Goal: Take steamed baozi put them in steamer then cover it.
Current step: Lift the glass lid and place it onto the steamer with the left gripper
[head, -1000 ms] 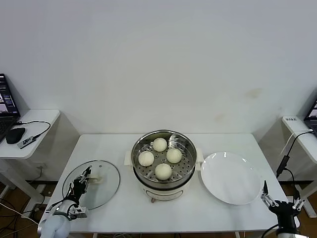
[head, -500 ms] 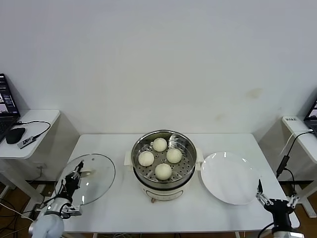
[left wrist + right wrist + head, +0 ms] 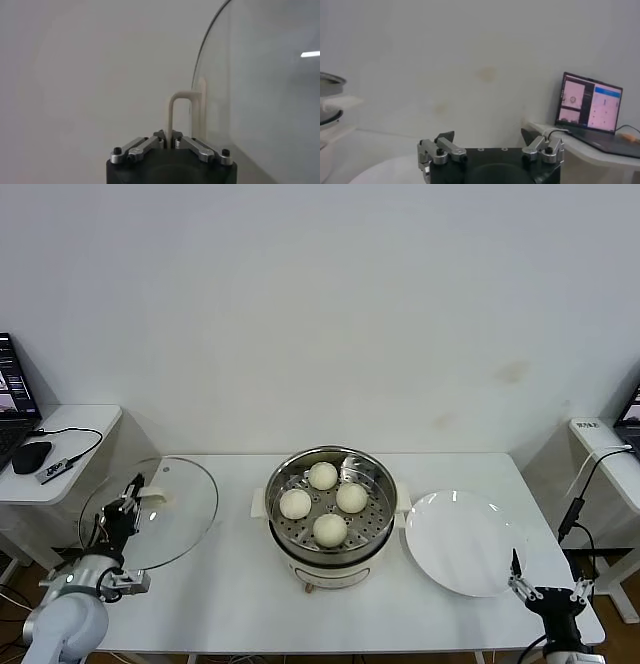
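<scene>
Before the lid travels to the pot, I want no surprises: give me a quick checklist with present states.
1. Left claw shut on the cover handle: ok.
2. Cover lifted off the table: ok.
3. All four steamed baozi on the steamer tray: ok.
4. Steamer top unobstructed: ok.
5. Right claw open, parked beside the plate: ok.
6. Cover level enough to seat: ok.

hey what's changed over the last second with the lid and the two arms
The left gripper, shut on the cover by its handle, has lifted it off the table. The right gripper stays open, sinking slightly. The four baozi, steamer and plate are unchanged.
</scene>
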`<state>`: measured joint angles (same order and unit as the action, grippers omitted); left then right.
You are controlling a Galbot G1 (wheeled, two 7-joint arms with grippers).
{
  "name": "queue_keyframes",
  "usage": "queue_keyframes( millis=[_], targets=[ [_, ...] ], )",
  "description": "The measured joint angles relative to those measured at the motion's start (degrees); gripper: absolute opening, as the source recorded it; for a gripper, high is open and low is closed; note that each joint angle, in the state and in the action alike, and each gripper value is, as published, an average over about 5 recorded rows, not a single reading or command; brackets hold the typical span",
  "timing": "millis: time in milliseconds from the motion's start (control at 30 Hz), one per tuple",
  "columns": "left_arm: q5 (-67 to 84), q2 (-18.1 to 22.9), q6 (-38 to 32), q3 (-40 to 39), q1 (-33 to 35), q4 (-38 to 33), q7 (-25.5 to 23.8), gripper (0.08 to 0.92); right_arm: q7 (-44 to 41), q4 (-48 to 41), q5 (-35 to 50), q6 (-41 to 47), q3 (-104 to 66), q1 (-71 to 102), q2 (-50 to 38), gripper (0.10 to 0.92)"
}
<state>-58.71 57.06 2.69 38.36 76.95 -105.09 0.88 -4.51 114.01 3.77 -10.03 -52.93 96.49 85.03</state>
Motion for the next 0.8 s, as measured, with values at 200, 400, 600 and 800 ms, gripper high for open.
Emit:
queue_keyframes(
  millis=[200,400,600,800],
  targets=[
    [1.6,-1.2,4.1,-2.9,-1.4,-5.5,-3.7,0.149,-0.1,-1.0,-1.0,0.0,1.0,-0.7,0.3,0.823],
    [1.7,-0.8,8.9,-9.7,-5.3,-8.2,-6.6,0.149,-0.2,-2.3,-2.2,-0.3,2.0,-1.5,0.2,0.823],
    [-1.1,1.2,13.9,-17.8,-10.6,-9.0,-9.8,0.149,-0.1,-3.8,-3.6,-0.7,3.2,-2.6,0.3,0.823],
    [-6.2,5.2,18.3,-25.2,-15.8,-8.4,-13.0,0.149,0.0,-5.4,-4.9,-0.7,4.5,-3.5,0.5,0.823]
  ],
)
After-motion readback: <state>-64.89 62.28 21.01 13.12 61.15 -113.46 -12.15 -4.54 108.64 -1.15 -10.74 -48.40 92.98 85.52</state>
